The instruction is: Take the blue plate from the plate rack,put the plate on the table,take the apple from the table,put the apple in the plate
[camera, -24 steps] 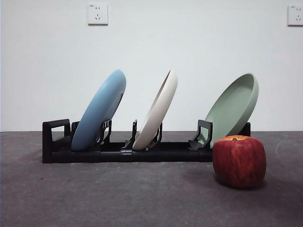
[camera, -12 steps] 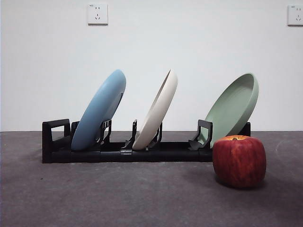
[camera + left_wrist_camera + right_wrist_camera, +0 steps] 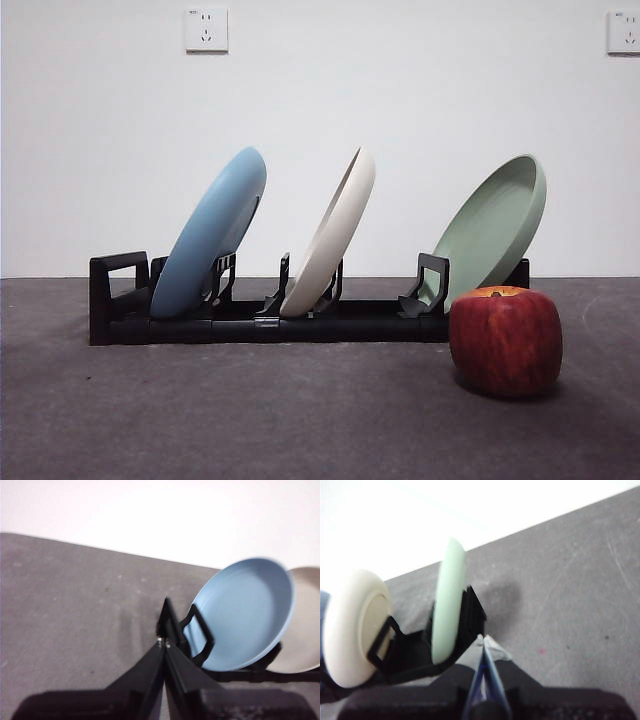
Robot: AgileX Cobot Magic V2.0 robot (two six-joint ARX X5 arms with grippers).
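The table (image 3: pixel 250 420) is the largest element: a dark grey, lightly textured surface that extends beneath and ahead of both my claws.

The plate rack (image 3: pixel 270 320) stands on the table as a long, low black frame. It lies ahead of my left claw (image 3: pixel 164 642), with its blocky end piece nearest the claw tips. It also lies ahead of my right claw (image 3: pixel 482 639), seen from its opposite end.

The blue plate (image 3: pixel 210 232) sits in the rack's end slot nearest the blocky end piece, tilted and leaning on its holder. It is just ahead of my left claw and apart from it; its hollow face is turned toward that claw.

The sage-green plate (image 3: pixel 495 225) occupies the slot at the rack's other end, tilted. It stands edge-on just ahead of my right claw.

The cream-white plate (image 3: pixel 335 235) occupies the middle slot, tilted likewise, beyond the blue plate from my left claw.

The apple (image 3: pixel 505 340) rests on the table in front of the rack's green-plate end. Neither wrist view shows it.

Left claw: both jaws pressed together, tips meeting, holding nothing.

Right claw: both jaws pressed together, tips meeting, holding nothing.

Neither claw appears in the front view.
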